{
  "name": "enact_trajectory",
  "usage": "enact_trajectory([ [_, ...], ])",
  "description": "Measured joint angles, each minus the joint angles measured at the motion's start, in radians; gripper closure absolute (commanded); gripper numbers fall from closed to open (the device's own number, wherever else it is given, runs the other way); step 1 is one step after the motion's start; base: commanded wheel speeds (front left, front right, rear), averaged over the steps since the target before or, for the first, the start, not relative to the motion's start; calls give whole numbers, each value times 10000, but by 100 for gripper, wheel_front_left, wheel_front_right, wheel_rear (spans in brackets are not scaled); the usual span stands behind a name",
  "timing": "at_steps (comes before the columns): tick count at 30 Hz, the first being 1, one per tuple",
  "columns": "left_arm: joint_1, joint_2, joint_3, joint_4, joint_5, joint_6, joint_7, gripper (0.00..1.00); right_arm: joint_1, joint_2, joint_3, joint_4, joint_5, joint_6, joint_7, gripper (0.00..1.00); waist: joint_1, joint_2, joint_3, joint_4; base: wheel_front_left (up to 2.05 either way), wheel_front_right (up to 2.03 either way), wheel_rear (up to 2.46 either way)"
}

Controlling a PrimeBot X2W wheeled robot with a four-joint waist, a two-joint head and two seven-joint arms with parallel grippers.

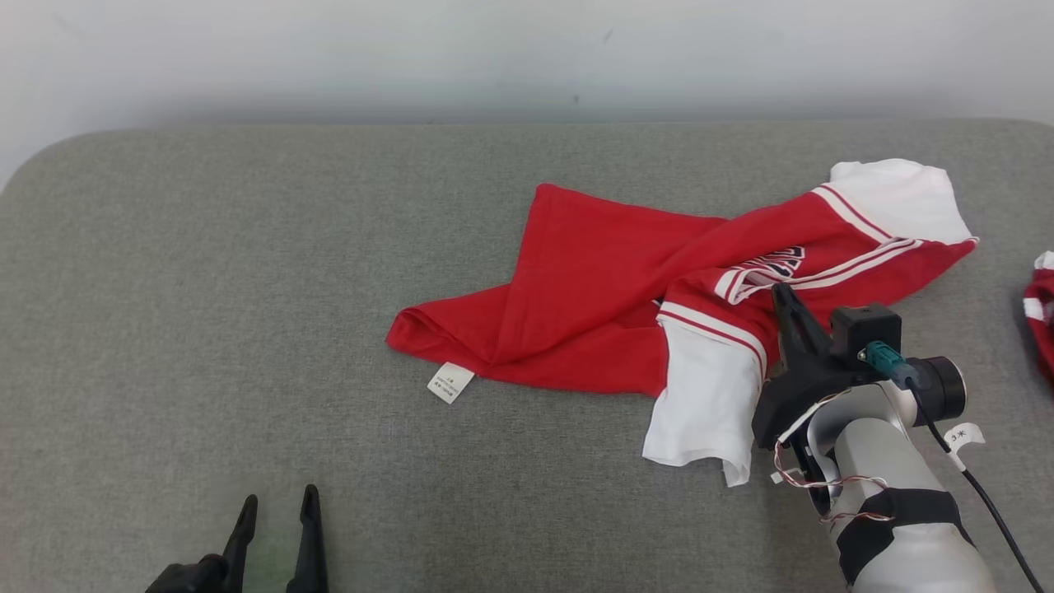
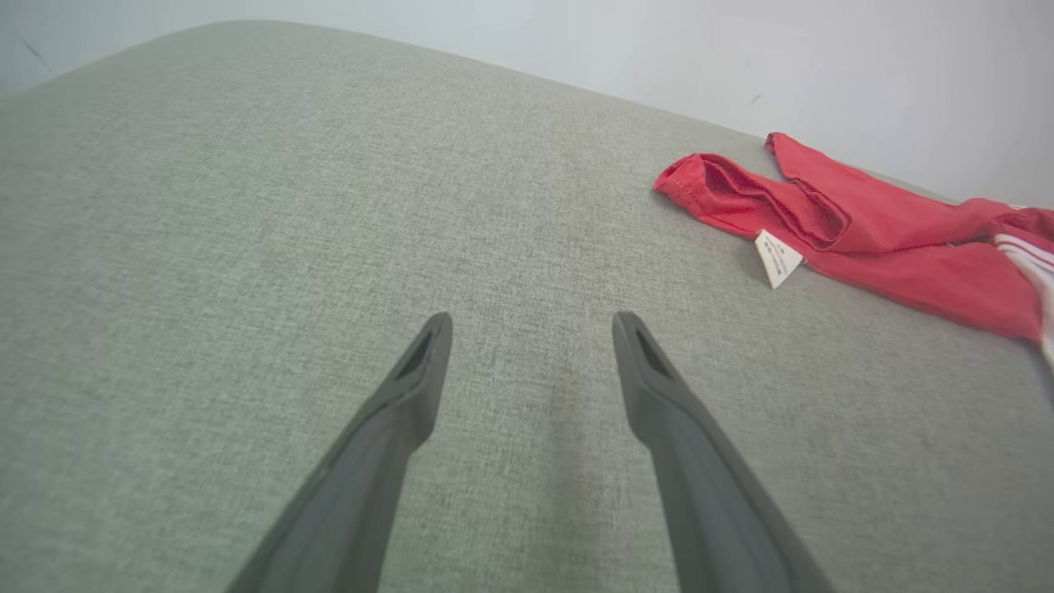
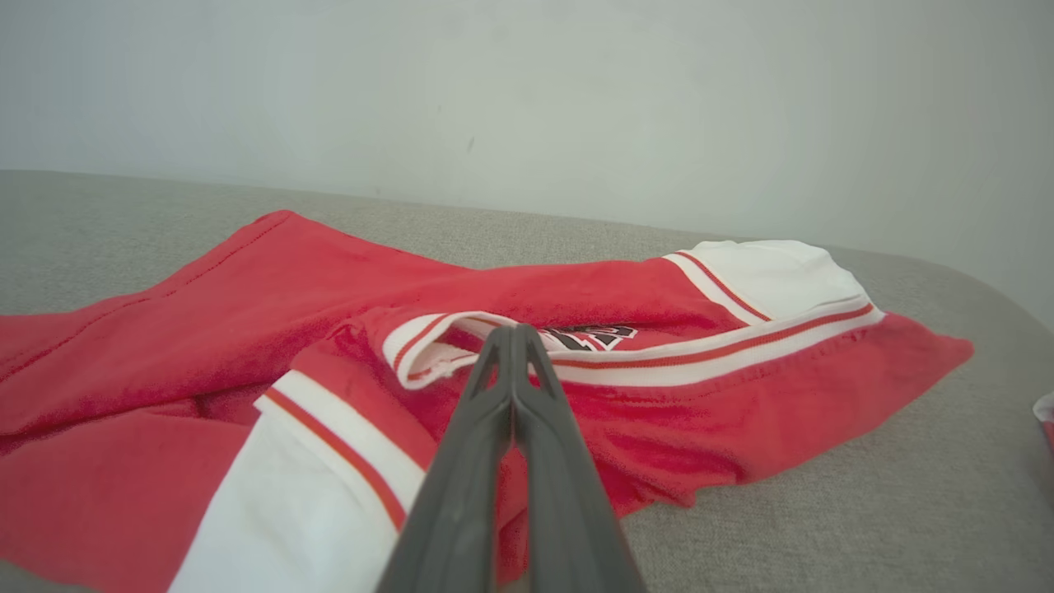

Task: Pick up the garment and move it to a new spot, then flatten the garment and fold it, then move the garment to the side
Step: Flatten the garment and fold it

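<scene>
The garment [image 1: 593, 288] is a red shirt with white sleeves and striped trim, lying crumpled on the right half of the grey padded surface [image 1: 206, 288]. A white label [image 1: 450, 382] sticks out at its left hem. My right gripper [image 1: 780, 290] is shut, with its tips just over the white-striped collar fold; in the right wrist view the shut fingers [image 3: 511, 331] end at that collar on the garment [image 3: 247, 329]. My left gripper [image 1: 278, 498] is open near the front edge. Its fingers [image 2: 531, 317] hold nothing, and the garment [image 2: 889, 239] lies off to their right.
A second red and white cloth [image 1: 1042, 313] lies at the far right edge of the surface, also visible as a cloth edge [image 3: 1046, 408] in the right wrist view. A pale wall [image 1: 527, 58] runs behind the surface. Bare grey padding spreads left of the garment.
</scene>
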Motion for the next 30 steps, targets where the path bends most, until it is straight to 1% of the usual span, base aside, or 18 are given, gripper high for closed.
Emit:
enact_trajectory([
  [5,3,-4,-105,40,-4,-2,0,0,88,52,270,-318,303,0,0,100,0,0,-130,-199,0,0,0],
  [6,3,-2,-115,46,-4,-2,0,0,133,79,345,-376,378,0,0,58,0,0,-154,-215,0,0,0],
  [7,3,-2,-117,48,-6,-2,0,0,181,105,435,-399,441,0,0,9,0,0,-169,-226,0,0,0],
  [8,3,-2,-123,48,-6,0,0,0,212,138,529,-393,541,0,0,0,-1,-1,-176,-231,0,0,0],
  [12,2,-2,-134,40,-6,-2,0,0,197,151,899,-347,798,0,0,0,0,0,-103,-199,0,0,0],
  [22,-102,0,-219,63,-94,-2,0,0,-315,-19,1179,299,989,0,0,0,0,0,251,107,0,0,0],
  [24,-125,0,-205,67,-100,-2,0,0,-414,-65,1166,562,989,0,17,21,0,0,319,180,0,0,0],
  [26,-151,0,-188,61,-107,-2,0,0,-467,-102,1133,731,988,0,15,35,0,0,372,243,0,0,0],
  [29,-174,0,-155,56,-153,-2,0,0,-588,-123,1074,963,984,0,15,62,0,1,436,295,0,0,0],
  [30,-182,0,-144,48,-159,-2,0,0,-631,-128,1066,980,976,0,13,93,0,1,448,300,0,0,0],
])
